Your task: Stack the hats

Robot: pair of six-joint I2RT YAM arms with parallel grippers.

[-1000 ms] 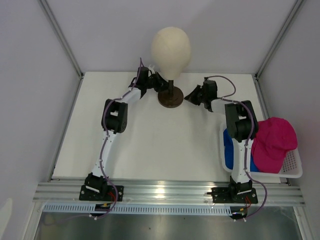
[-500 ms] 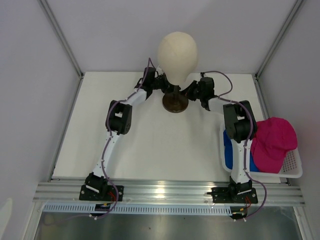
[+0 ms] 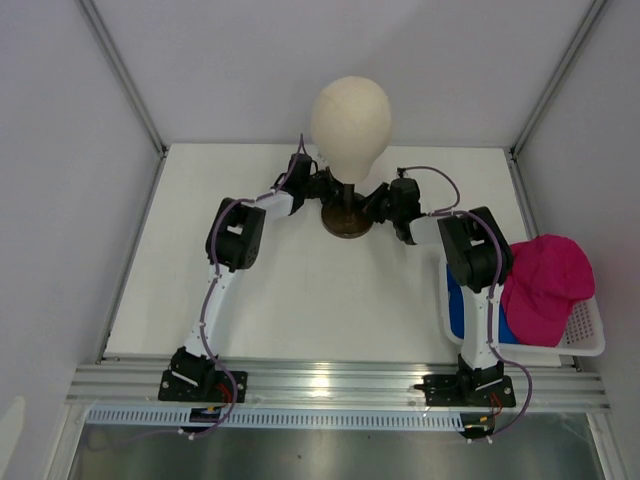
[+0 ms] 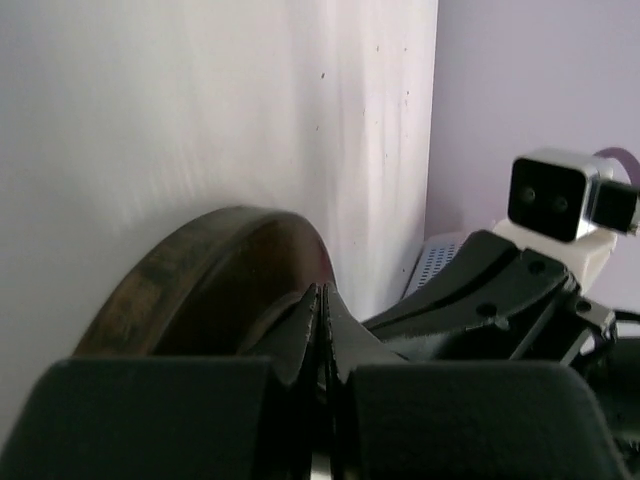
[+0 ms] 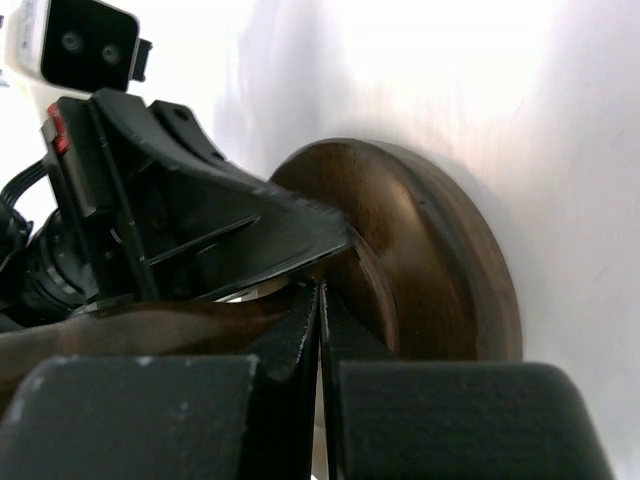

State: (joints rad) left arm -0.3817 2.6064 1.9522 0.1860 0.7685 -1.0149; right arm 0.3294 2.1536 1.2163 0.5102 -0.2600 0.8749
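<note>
Well apart from both jaws, the hats point(image 3: 547, 283) lie in the basket point(image 3: 583, 325).

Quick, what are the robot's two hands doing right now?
Left gripper: closed, holding nothing.
Right gripper: closed, holding nothing.

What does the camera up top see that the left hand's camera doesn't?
Only the top view shows the cream mannequin head, the pink hat and a blue hat next to it. Only the left wrist view shows the left hand close up, its fingers pressed shut. Both show the dark round stand and the right arm.
</note>
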